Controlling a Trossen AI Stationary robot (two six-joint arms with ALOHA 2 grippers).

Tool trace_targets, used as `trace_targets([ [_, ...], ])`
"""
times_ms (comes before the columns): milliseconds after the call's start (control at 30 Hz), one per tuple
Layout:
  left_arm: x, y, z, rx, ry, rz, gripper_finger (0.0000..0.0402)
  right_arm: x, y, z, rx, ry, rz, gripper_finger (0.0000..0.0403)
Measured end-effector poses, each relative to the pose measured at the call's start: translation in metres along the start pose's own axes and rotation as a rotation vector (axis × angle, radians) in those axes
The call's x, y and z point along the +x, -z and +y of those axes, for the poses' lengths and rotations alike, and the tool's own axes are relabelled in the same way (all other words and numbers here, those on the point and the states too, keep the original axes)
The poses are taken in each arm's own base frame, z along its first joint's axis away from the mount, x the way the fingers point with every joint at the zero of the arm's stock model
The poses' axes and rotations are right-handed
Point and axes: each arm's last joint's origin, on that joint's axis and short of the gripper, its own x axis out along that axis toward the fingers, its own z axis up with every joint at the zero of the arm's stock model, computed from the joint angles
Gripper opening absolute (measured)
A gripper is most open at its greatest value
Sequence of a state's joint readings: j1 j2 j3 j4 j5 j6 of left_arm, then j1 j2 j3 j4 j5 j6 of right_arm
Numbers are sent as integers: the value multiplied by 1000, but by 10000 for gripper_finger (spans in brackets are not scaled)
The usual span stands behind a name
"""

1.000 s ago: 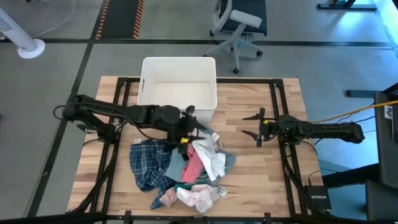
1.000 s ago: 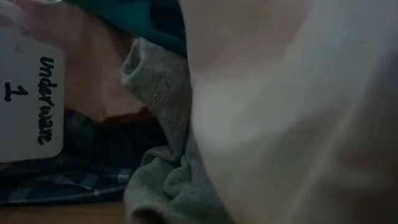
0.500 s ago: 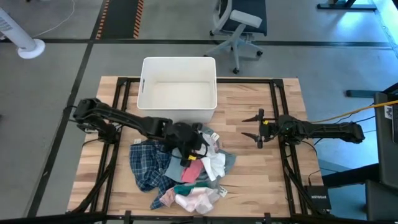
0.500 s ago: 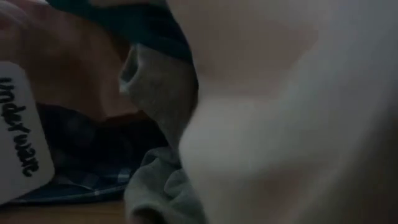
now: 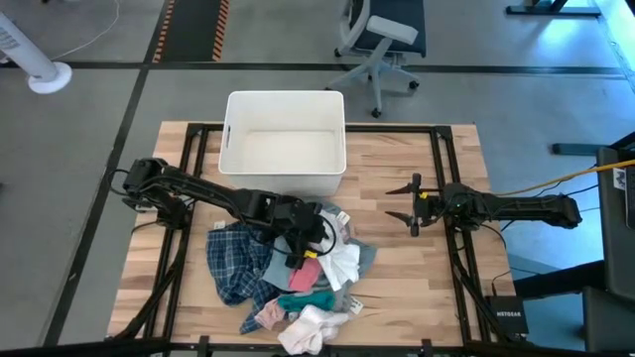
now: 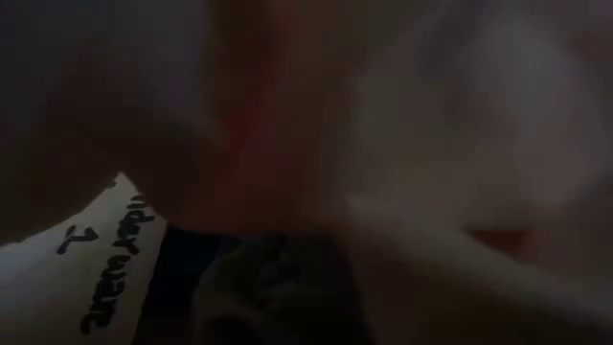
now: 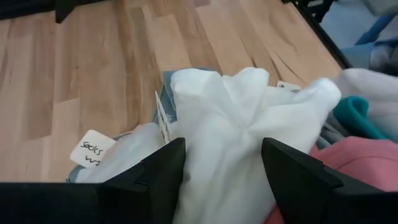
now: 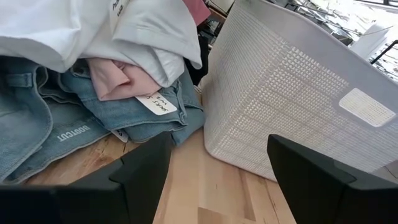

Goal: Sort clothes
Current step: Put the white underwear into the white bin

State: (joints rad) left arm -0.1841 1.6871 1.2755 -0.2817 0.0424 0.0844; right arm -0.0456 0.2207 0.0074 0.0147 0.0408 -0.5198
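We look down on a pale wooden worktop (image 5: 397,288) on a black metal frame (image 5: 444,159), standing on a grey floor (image 5: 79,149) crossed by dark lines. Beyond its far edge waits a swivel office chair (image 5: 382,40) with a dark seat. A white fan base (image 5: 45,74) sits off the far left corner, near orange-and-black hazard striping (image 5: 164,30).

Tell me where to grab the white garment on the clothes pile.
Grip the raised crumpled fold at the top of the white fabric garment, coming in at a slant from above. That ridge stands proud of the pile, and the open left pincer already straddles it.
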Motion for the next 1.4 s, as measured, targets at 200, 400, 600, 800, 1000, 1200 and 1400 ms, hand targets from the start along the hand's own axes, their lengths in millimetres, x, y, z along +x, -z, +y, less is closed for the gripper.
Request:
trace_targets([
  [200, 2, 3, 2, 3, -25, 29, 208, 0, 0, 0, -11, 1, 0, 286],
  [400, 6, 7, 0, 3, -43, 60, 201, 0, 0, -2, -11, 43, 17, 286],
  [600, 6, 8, -1, 2, -43, 74, 130, 0, 0, -2, -11, 43, 17, 286],
  [800, 5, 6, -1, 58, -43, 55, 28, 0, 0, -2, -11, 43, 17, 286],
  [1000, -8, -4, 0, 103, -54, -20, 17, 0, 0, -2, -11, 43, 17, 286],
  [1200, -31, -19, 0, 142, -72, -137, 7, 0, 0, -2, -10, 43, 17, 286],
  [1400, -56, -33, 0, 182, -101, -255, 10, 0, 0, -2, -10, 43, 17, 286],
])
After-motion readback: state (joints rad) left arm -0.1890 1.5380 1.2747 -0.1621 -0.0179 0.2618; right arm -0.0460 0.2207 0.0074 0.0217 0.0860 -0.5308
